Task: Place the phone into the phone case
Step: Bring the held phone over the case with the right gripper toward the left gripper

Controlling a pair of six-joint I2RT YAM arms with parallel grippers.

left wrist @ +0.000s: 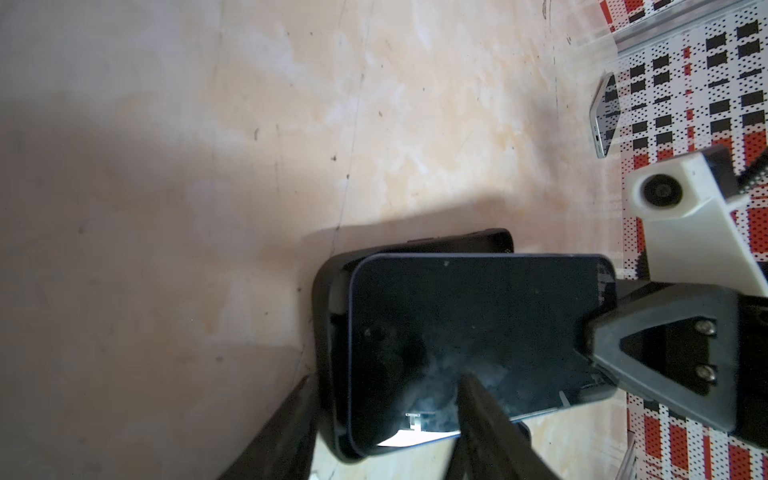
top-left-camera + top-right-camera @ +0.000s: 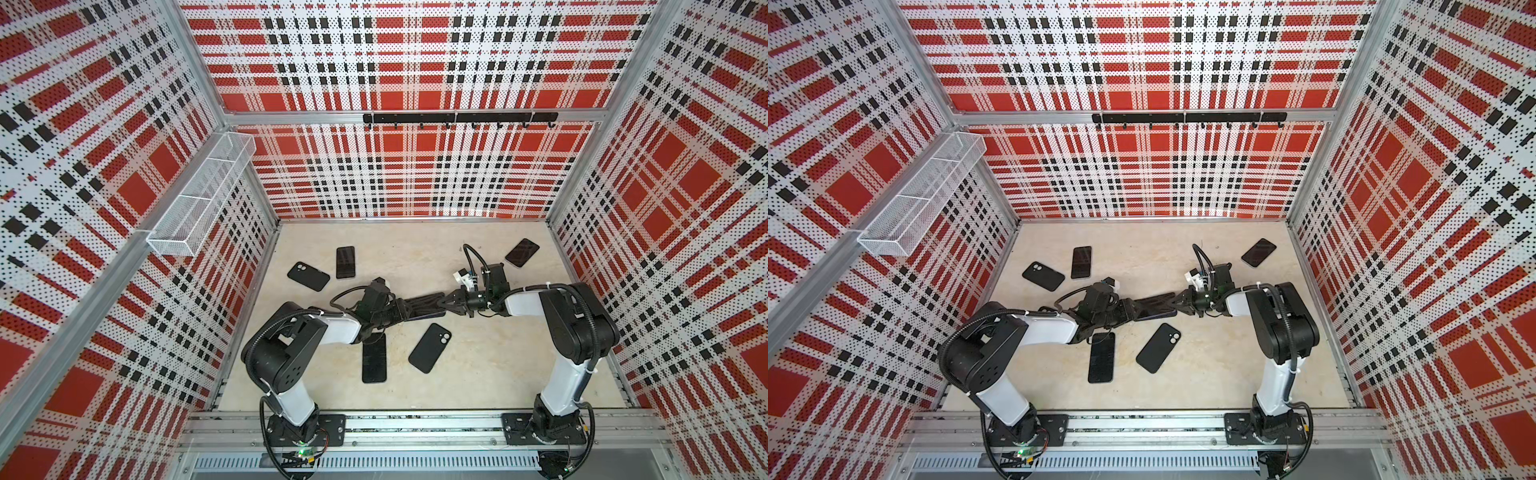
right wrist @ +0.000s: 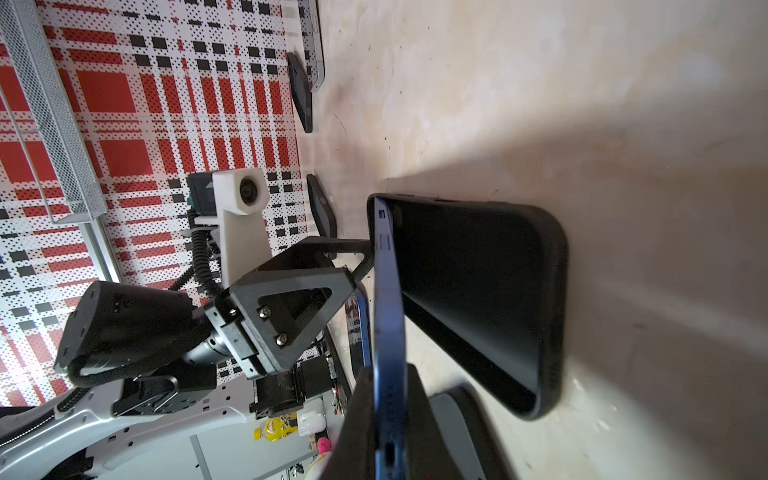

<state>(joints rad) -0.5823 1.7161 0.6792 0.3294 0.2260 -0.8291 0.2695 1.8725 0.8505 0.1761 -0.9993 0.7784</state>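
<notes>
Right fingers (image 3: 357, 415) are clamped on one short end of the blue-edged phone (image 3: 388, 311), with the right gripper (image 2: 444, 303) at mid-table. The phone's other end meets the end of the open black phone case (image 3: 478, 291), which lies on the beige table (image 2: 498, 374). The gripped end is tilted up clear of it.

On the left gripper (image 1: 386, 377), the fingers (image 1: 490, 424) stand parted, one outside the case's end and one over the screen. I can't tell whether they touch.

I count four phones and three cases. Lying screen-up are the far-left phone (image 2: 345, 262), far-right phone (image 2: 522, 252) and near phone (image 2: 374, 358). Back-up are the far-left case (image 2: 308, 276) and near case (image 2: 430, 348).
</notes>
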